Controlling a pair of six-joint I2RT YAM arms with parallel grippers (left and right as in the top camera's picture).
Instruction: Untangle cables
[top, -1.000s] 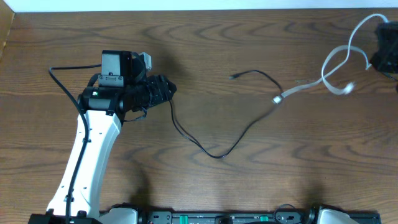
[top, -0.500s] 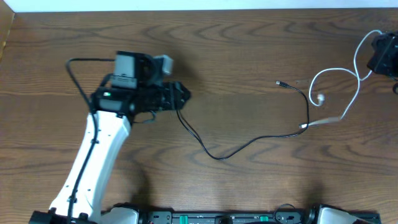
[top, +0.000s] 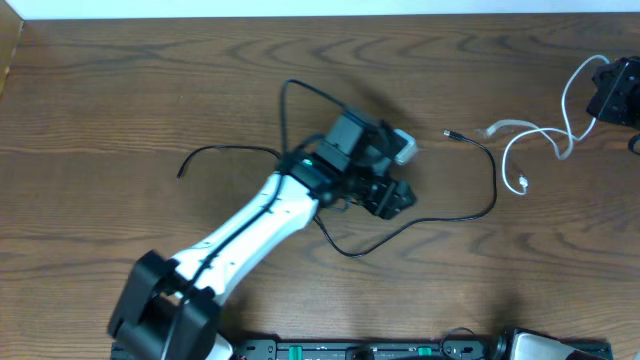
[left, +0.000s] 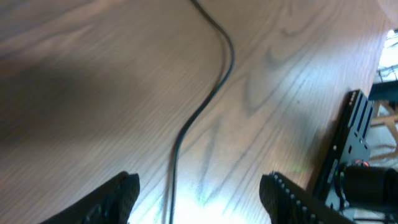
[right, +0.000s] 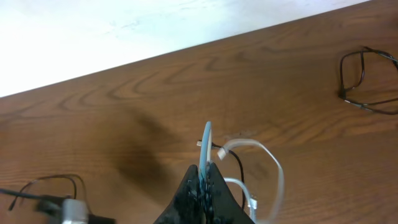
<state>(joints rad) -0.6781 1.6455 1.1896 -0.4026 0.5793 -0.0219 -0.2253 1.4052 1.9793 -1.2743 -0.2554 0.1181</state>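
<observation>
Wood-grain brown table (top: 120, 90) carries the white-and-black left arm (top: 250, 225), which reaches slantwise from the near left corner to the middle. At its tip the left gripper (top: 398, 197) hangs with its black fingers (left: 121, 193) spread apart and grasping nothing. In the left wrist view the thin black cable (left: 211, 93) lies flat on the wood and runs between them. Seen from overhead, that cable comes out from under the gripper, dips toward the near edge, bends right, then climbs to a small plug (top: 447, 132). Just right of the plug lies the thin white cable (top: 540, 133), curling in a loose loop; whether the two cables touch cannot be told. The white one rises to the right gripper (top: 605, 95) at the far right edge, whose fingers (right: 214, 186) are clenched on it. A looped black cable lies on the table in the right wrist view
</observation>
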